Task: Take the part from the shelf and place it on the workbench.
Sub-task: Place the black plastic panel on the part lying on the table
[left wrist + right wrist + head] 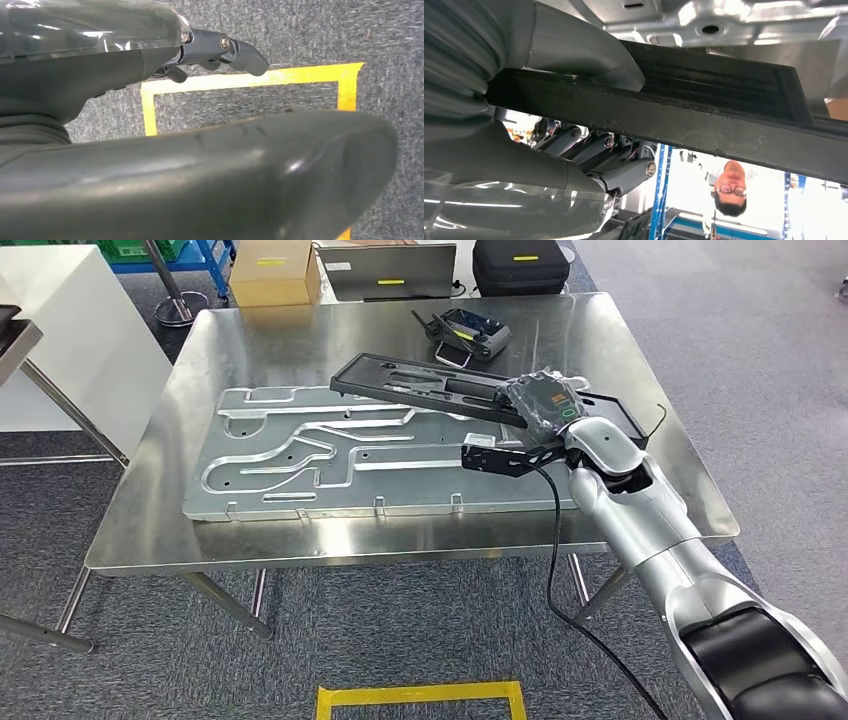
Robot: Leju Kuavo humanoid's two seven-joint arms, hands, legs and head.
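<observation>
You see the right hand [541, 400] clamped on the long flat black plastic part with moulded cut-outs [430, 385], thumb on one face and the darker fingers [589, 150] curled against the other, as the right wrist view shows. The part sits tilted above the stainless-steel workbench [250, 340], its far-left end raised near the middle of the bench and its right end lower in the hand at about 3 o'clock. It overlaps the upper right edge of the large grey aluminium plate with routed channels [300, 465], which lies flat across the bench centre. Whether the part touches the plate, you cannot tell.

At 12 o'clock on the bench lies a dark handheld controller with antennas [465, 333]; no writing on it is legible. Beyond the bench at 11 o'clock stands a cardboard box [273, 272] carrying a yellow label whose text is too small to read; a grey case [390, 272] beside it has a similar yellow strip.

The left hand [220, 52] hangs over grey carpet and a yellow tape rectangle [250, 80], fingers curled in and holding nothing. In the right wrist view a person [729, 187] stands in the background.
</observation>
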